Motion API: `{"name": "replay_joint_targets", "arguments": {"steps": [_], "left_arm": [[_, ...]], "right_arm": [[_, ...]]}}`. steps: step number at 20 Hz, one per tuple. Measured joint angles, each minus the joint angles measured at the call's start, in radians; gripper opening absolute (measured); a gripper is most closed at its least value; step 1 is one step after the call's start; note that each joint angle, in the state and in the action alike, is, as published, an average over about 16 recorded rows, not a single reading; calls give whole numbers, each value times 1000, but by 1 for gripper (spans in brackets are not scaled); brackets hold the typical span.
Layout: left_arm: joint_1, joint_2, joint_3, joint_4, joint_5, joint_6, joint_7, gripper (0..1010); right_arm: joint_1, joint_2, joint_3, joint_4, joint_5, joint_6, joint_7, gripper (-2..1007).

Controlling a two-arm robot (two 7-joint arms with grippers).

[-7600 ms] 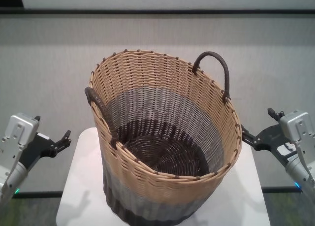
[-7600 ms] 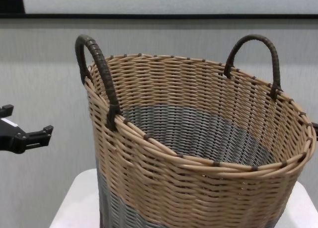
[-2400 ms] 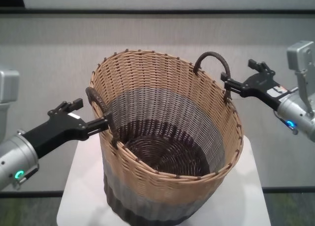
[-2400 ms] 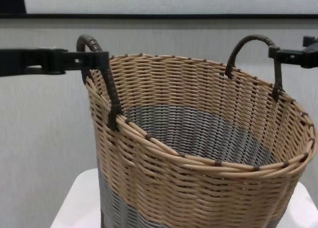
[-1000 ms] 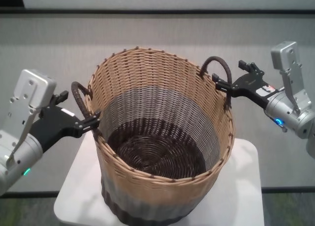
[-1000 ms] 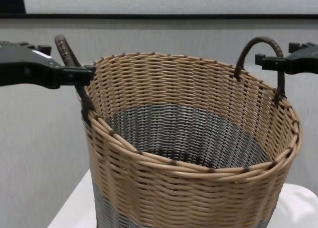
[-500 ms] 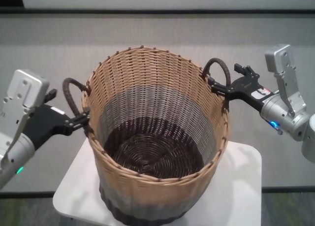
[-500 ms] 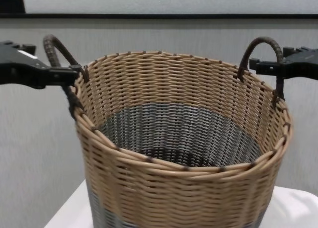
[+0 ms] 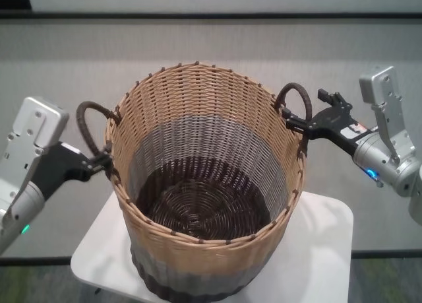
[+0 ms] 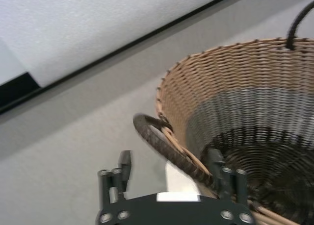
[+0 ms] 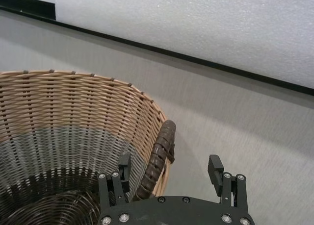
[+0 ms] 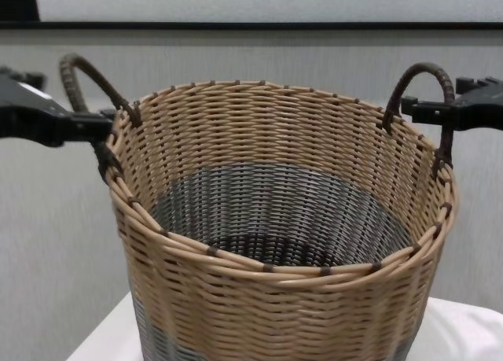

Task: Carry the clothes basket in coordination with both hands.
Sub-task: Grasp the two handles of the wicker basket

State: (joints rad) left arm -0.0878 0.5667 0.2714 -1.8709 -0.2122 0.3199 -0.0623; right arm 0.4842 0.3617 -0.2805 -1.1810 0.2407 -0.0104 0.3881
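The basket point(image 9: 208, 184) stands upright on the small white table point(image 9: 316, 263) in front of me, its open mouth facing up and nothing visible inside it. Its wall is tan near the rim, grey lower down and dark at the base. Two dark brown loop handles rise from the rim, the left handle point(image 9: 91, 126) on my left side and the right handle point(image 9: 295, 105) on my right.

My left gripper point(image 10: 169, 173) is at the left handle, with its fingers point(image 10: 124, 164) spread apart. The loop passes between them in the left wrist view; one finger is outside the basket, the other at the rim side. I cannot tell whether either finger touches the handle.

My right gripper point(image 11: 169, 172) is at the right handle, fingers point(image 11: 215, 167) likewise apart. The wrapped loop sits between them, close to the finger nearer the basket wall, with a clear gap to the outer finger.

Behind the basket is a pale grey wall point(image 9: 211, 49) with a dark horizontal stripe point(image 9: 211, 15).
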Motion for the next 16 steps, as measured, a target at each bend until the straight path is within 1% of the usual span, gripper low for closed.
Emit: {"name": "replay_joint_targets", "arguments": {"steps": [3, 6, 10, 13, 16], "left_arm": [[1, -14, -5, 6, -20, -9, -27, 999], [2, -32, -13, 13, -48, -23, -54, 1000], [6, -54, -23, 20, -76, -37, -79, 1000], [9, -65, -30, 23, -84, -41, -87, 1000], [12, -72, -34, 25, -80, -40, -85, 1000]], "right_arm": [[-12, 1, 7, -16, -4, 5, -6, 1005], [-20, 2, 13, -28, -8, 10, -11, 1005], [-27, 2, 20, -40, -13, 16, -17, 1005], [-30, 1, 23, -46, -15, 19, -19, 1005], [-32, 0, 26, -49, -17, 20, -20, 1005]]}}
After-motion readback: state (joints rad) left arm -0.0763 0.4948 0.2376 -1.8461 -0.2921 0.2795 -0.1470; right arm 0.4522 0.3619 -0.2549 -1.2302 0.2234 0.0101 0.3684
